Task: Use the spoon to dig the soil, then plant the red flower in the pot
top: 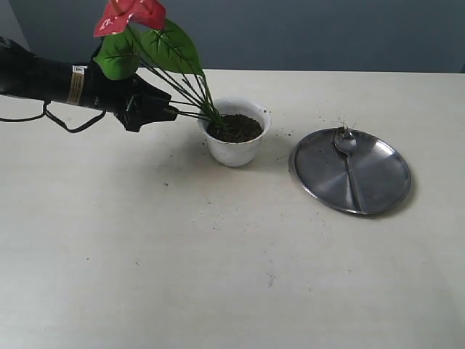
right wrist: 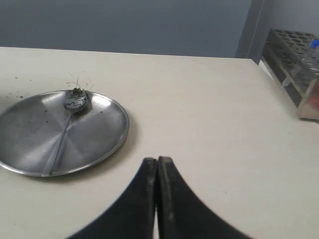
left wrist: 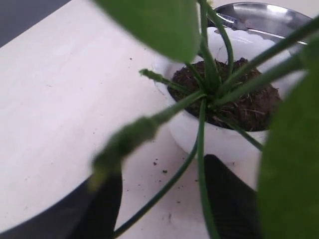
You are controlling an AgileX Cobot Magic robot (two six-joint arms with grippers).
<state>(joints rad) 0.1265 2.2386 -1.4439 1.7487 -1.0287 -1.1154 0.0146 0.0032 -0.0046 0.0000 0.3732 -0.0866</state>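
The red flower (top: 129,14) leans left out of the white pot (top: 236,149), its green stems (left wrist: 202,129) rooted in the dark soil (top: 236,129). My left gripper (top: 170,113) sits just left of the pot, under the leaves. In the left wrist view this gripper (left wrist: 162,172) is open, its jaws wide apart with loose stems running between them, in front of the pot (left wrist: 219,137) and soil (left wrist: 249,104). The spoon (top: 347,149) lies on the steel plate (top: 378,178), bits of soil on its head (right wrist: 75,103). My right gripper (right wrist: 157,160) is shut and empty, near the plate (right wrist: 99,129).
Soil crumbs are scattered on the table around the pot (top: 205,142). A wire rack (right wrist: 296,59) stands at the table's edge, off to the side in the right wrist view. The right arm does not show in the exterior view.
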